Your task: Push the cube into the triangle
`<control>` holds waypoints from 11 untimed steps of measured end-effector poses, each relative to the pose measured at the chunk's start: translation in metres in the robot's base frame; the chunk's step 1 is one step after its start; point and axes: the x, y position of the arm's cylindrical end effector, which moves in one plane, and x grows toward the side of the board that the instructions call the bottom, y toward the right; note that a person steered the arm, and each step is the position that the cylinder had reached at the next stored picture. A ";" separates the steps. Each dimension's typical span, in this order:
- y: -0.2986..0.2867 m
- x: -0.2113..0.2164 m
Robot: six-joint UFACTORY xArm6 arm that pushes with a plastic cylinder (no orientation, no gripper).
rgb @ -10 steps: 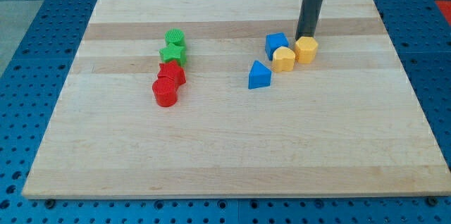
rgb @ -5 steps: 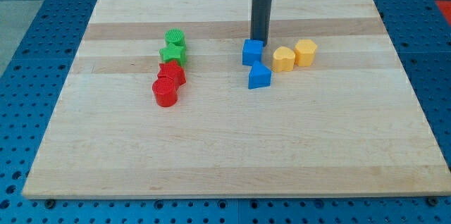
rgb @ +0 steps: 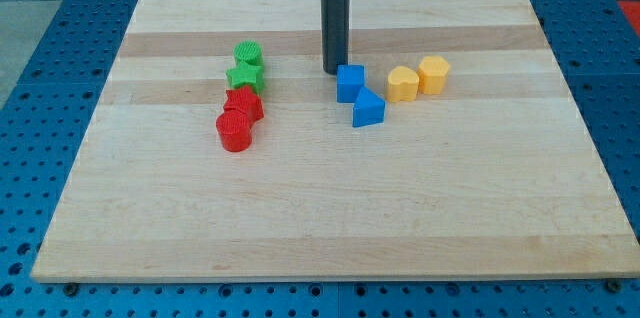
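Cube: blue cube (rgb: 350,82) sits right of board centre, touching the blue triangle at its lower right corner.
Red cylinder (rgb: 233,132): nearest block, at the view's left, touching the red star above it.
Triangle: blue triangle (rgb: 368,108), just below and right of the cube.
Red star (rgb: 243,106): under the green star, touching it.
Yellow pair: rounded yellow block (rgb: 403,84) and yellow hexagon (rgb: 434,73) side by side, right of the cube, apart from it.
Green star (rgb: 245,78): below the green block (rgb: 249,55).
Tip: my tip (rgb: 332,71) rests on the board (rgb: 320,218), just left of the cube's top edge; it holds nothing.
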 end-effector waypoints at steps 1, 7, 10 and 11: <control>0.000 0.013; 0.031 0.094; 0.028 0.093; 0.000 0.084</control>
